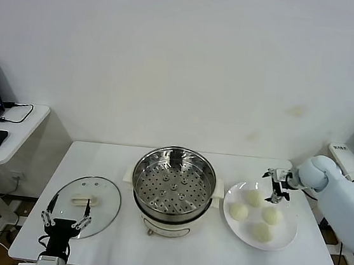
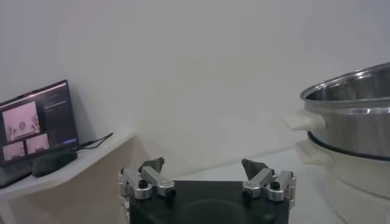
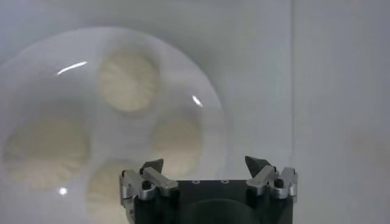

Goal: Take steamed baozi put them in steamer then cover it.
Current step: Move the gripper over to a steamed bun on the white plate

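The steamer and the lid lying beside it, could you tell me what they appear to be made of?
The steamer: polished stainless steel by its mirror-like reflections, with what looks like white plastic for base and handles. The lid: apparently clear glass, since the table shows through, with a metal-looking rim and pale handle.

plain white wall (image 1: 185,57), white table (image 1: 170,247), side desk (image 1: 24,129)

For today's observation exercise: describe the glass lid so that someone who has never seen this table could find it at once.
Start at the shiny steel steamer in the middle of the white table. On the robot's left of it, near the table's front corner, lies the glass lid, flat, just beyond the open left gripper. Unlike the white plate of baozi on the other side, it is see-through with a pale handle in its centre.
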`<move>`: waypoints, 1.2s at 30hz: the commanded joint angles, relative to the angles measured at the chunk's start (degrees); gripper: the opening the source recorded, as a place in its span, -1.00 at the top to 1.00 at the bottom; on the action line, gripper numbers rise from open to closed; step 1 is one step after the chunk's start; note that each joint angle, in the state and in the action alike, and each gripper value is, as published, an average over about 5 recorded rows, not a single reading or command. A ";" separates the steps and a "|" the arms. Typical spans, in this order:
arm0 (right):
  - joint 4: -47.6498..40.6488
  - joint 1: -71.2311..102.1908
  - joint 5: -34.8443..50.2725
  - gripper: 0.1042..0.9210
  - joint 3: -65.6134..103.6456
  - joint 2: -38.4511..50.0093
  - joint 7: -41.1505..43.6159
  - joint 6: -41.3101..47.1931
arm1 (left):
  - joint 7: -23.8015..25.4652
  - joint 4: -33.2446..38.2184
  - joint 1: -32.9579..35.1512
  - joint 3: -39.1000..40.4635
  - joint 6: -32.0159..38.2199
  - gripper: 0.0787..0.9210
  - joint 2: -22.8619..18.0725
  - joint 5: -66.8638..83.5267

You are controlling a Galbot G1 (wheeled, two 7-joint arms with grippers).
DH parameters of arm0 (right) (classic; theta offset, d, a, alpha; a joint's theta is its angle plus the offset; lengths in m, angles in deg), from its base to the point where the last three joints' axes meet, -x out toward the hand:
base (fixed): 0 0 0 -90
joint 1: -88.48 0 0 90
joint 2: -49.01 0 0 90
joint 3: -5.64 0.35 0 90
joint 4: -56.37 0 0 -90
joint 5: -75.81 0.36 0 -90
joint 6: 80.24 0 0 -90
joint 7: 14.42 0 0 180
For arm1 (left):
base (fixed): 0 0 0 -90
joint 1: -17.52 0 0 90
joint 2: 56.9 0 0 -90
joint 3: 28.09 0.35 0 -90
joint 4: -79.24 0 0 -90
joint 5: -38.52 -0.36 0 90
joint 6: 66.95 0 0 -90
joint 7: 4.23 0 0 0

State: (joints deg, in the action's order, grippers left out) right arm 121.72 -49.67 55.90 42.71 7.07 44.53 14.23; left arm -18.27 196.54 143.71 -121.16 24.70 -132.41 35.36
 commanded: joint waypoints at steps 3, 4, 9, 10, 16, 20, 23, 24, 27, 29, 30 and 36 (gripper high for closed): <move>-4.63 -2.28 -0.26 -0.76 -4.57 -2.32 1.16 0.48 | 0.12 0.44 0.13 0.15 0.04 -0.77 -0.06 -0.32; -4.83 -2.20 -0.26 -0.76 -4.53 -2.54 1.12 0.53 | 0.13 0.46 0.15 0.14 0.06 -0.77 -0.06 -0.32; -5.42 -1.49 -0.90 -0.76 -4.53 -3.34 1.16 0.84 | 0.19 0.43 0.17 0.06 0.21 -0.77 -0.01 -0.31; -5.56 -1.34 -1.09 -0.76 -4.50 -3.52 1.11 0.90 | 0.20 0.43 0.17 0.05 0.23 -0.77 0.00 -0.31; -7.29 -1.27 -1.98 -0.76 -4.12 -5.19 0.18 1.04 | 0.25 0.27 -0.01 0.06 0.49 -0.77 -0.01 -0.38; -7.97 -1.29 -2.00 -0.76 -4.20 -5.96 0.12 1.22 | 0.28 0.02 -0.12 0.12 0.63 -0.77 0.03 -0.51; -8.35 -1.22 -2.06 -0.74 -4.24 -6.40 0.01 1.26 | 0.27 -0.14 -0.19 0.14 0.70 -0.77 0.06 -0.53; -8.53 -1.20 -2.09 -0.72 -4.25 -6.55 -0.06 1.24 | 0.27 -0.19 -0.22 0.15 0.72 -0.77 0.06 -0.53; -9.01 -1.19 -2.15 -0.61 -4.27 -6.89 -0.35 1.19 | 0.27 -0.24 -0.27 0.19 0.79 -0.77 0.08 -0.55; -9.19 -1.21 -2.18 -0.54 -4.20 -7.06 -0.49 1.21 | 0.27 -0.20 -0.27 0.21 0.85 -0.77 0.08 -0.54; -9.23 -1.23 -2.19 -0.52 -4.17 -7.13 -0.50 1.23 | 0.27 -0.17 -0.27 0.22 0.88 -0.77 0.08 -0.54; -9.32 -1.37 -2.08 -0.35 -4.35 -7.20 -0.39 1.20 | 0.28 -0.02 -0.29 0.18 0.93 -0.77 0.20 -0.53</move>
State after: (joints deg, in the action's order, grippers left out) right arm 112.97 -50.95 53.95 38.51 0.34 44.28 15.42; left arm -18.01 196.37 143.43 -120.95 25.61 -132.31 34.84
